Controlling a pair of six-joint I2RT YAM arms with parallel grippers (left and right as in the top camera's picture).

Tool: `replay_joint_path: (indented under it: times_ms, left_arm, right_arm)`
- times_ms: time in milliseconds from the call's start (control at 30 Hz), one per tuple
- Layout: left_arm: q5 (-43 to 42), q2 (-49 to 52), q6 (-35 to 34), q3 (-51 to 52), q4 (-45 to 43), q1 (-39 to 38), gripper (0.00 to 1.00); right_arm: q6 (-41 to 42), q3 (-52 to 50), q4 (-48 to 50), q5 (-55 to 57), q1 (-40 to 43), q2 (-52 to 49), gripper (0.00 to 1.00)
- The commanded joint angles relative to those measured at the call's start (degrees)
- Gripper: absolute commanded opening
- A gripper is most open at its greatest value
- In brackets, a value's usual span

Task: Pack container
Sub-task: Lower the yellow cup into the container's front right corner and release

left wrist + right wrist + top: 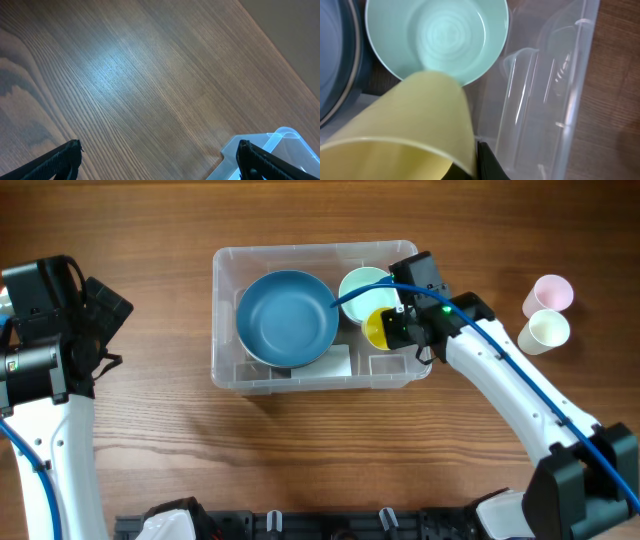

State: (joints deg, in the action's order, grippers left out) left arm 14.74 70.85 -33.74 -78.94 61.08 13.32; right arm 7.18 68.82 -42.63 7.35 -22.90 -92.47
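Plastic container (228,370), clear: position? (A)
Table (150,440) centre. Blue bowl (287,317) inside at 9 o'clock, mint bowl (362,283) at 1 o'clock. (B)
Right gripper (400,328)? (A)
Clenched on yellow cup (377,327), inside container at 3 o'clock, just beside mint bowl. (B)
Left gripper (157,160)? (A)
Released, jaws wide, over table at 9 o'clock, well apart from container. (B)

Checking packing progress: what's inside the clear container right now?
A blue bowl, a mint bowl, and a yellow cup held by the right gripper. What lies under the bowls is hidden.
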Motion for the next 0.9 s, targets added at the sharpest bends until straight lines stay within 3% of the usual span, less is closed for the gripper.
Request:
replay_joint_path:
  times_ms: [0,633,867]
  left_arm:
    - [0.09,-0.24,-0.11,-0.90,-0.11,0.35,1.00]
    - [0.09,-0.24,-0.11,-0.90,-0.11,0.35,1.00]
    - [0.09,-0.24,-0.11,-0.90,-0.11,0.35,1.00]
  right_arm:
    - [-0.52,0.98,1.55,-0.33,-0.20,-3.06,0.04]
    - [0.46,1.01,0.00,-3.06,-0.20,-5.64,0.04]
    - [0.68,1.01,-5.79,-3.10,-0.20,-5.14,0.04]
